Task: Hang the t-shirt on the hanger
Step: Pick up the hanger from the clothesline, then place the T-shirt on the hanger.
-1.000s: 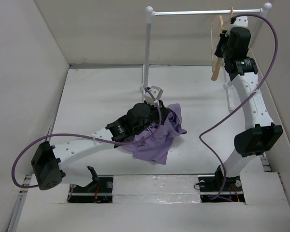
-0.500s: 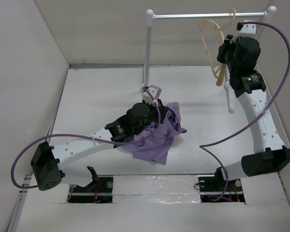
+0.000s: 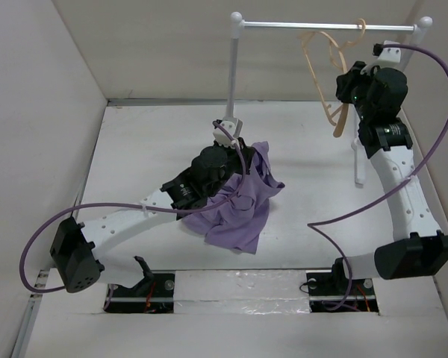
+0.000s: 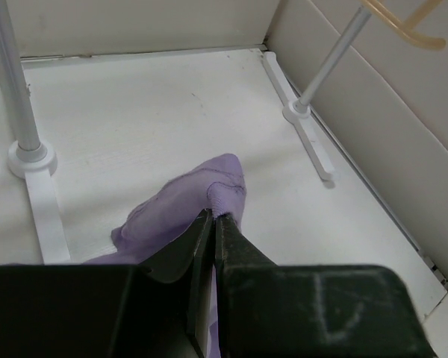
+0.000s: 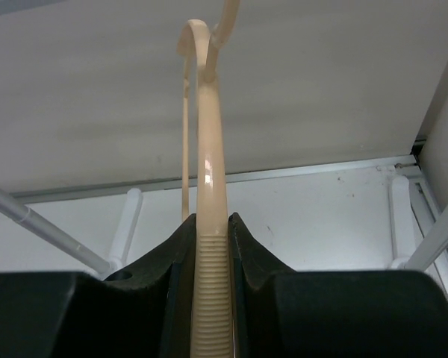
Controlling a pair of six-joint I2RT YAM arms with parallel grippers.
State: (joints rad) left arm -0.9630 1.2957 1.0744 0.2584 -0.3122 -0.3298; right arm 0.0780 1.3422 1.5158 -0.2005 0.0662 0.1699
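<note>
The purple t-shirt (image 3: 239,205) lies crumpled on the table at mid-centre. My left gripper (image 3: 231,145) is shut on its top edge and holds that edge lifted; the left wrist view shows the cloth (image 4: 187,209) pinched between the closed fingers. The pale beige hanger (image 3: 330,63) hangs by its hook from the rack's top bar at the far right, swung sideways. My right gripper (image 3: 345,88) is shut on one shoulder of the hanger; the right wrist view shows its ribbed end (image 5: 211,298) between the fingers.
The white-and-metal clothes rack has a top bar (image 3: 313,24), a left post (image 3: 231,82) with a foot beside the shirt, and a right foot (image 3: 356,160). White walls enclose the table on the left, back and right. Purple cables loop off both arms.
My right gripper has pulled the hanger's shoulder toward the front and slightly up, and the hanger has swung out under the bar. My left gripper has lifted the shirt's edge a little toward the back.
</note>
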